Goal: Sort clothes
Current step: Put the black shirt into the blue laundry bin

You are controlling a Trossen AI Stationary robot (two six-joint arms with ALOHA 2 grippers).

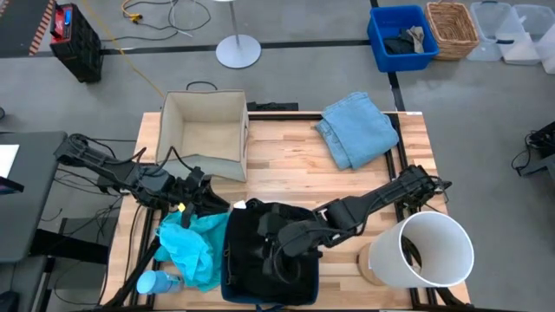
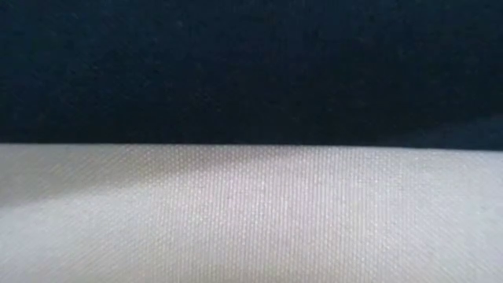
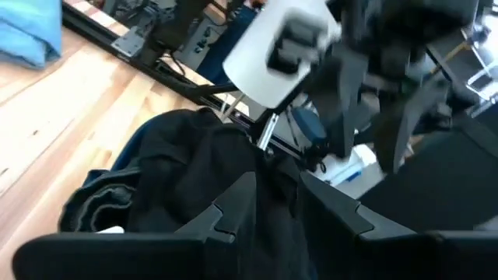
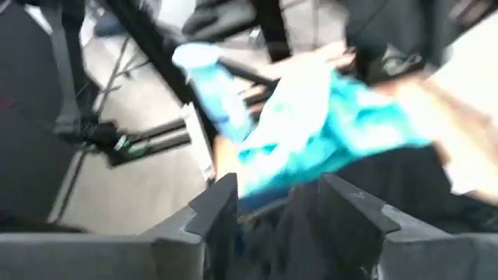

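A black garment [image 1: 269,260] lies bunched at the table's near middle; it also shows in the left wrist view [image 3: 179,163]. A bright teal garment [image 1: 192,247] lies to its left. A light blue denim garment [image 1: 357,130] lies folded at the far right. I cannot make out the dark charcoal denim one. My left gripper [image 1: 208,201] is at the black garment's far left edge. My right gripper [image 1: 279,247] is over its middle and points toward the teal garment [image 4: 327,132]. Each is part open. Cloth close to the lens blocks the low view. My left gripper [image 3: 276,210] has nothing between its two fingers. It comes from the table's left, slanting down. The garment lies heaped in a dark blue fabric bin. My right gripper [image 4: 276,210] has nothing between its two fingers. It comes from the table's right, slanting down.
A beige fabric box [image 1: 204,130] stands open at the far left. A white cylindrical hamper [image 1: 425,251] stands upright at the near right. A pale blue object [image 1: 156,282] sits at the near left corner. A blue crate [image 1: 403,35] and wicker basket [image 1: 453,28] stand on the floor.
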